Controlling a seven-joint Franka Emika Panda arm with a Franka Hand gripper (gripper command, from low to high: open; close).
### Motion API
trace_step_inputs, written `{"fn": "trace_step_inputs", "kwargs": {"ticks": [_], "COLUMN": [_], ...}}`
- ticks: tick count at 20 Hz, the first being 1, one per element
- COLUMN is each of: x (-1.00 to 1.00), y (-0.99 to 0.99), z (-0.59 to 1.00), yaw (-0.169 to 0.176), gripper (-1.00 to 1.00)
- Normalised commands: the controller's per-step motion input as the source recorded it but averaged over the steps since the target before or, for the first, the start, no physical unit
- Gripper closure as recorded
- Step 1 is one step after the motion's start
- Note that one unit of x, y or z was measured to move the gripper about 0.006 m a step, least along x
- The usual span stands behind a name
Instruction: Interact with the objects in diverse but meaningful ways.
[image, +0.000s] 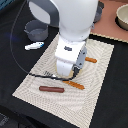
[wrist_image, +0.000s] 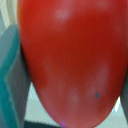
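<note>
Red tomato (wrist_image: 70, 60) filling the wrist view, clasped against the hand's grey finger (wrist_image: 12, 75); pot (image: 36, 30) apart.

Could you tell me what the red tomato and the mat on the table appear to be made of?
Red tomato: probably smooth plastic, judging by its soft glossy highlights and uniform colour. Mat: looks like woven fabric or straw with a matte finish, given its fine striped weave.

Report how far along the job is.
In hand: the wrist view is filled by the tomato against a grey finger, so the gripper looks shut on it. Untouched on the mat: sausage. Off the mat: fish, pot. Nothing clearly finished yet.
</note>
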Motion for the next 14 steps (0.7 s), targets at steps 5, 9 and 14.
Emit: {"fn": "trace_step_inputs", "kwargs": {"ticks": [5,9,14], "x": [-0.90,-0.84,-0.84], "y": [0.23,0.41,0.60], "z": [0.68,0.51,0.42], "yaw": [-0.027,-0.020,-0.003], "gripper": [1.00,1.00,1.00]}}
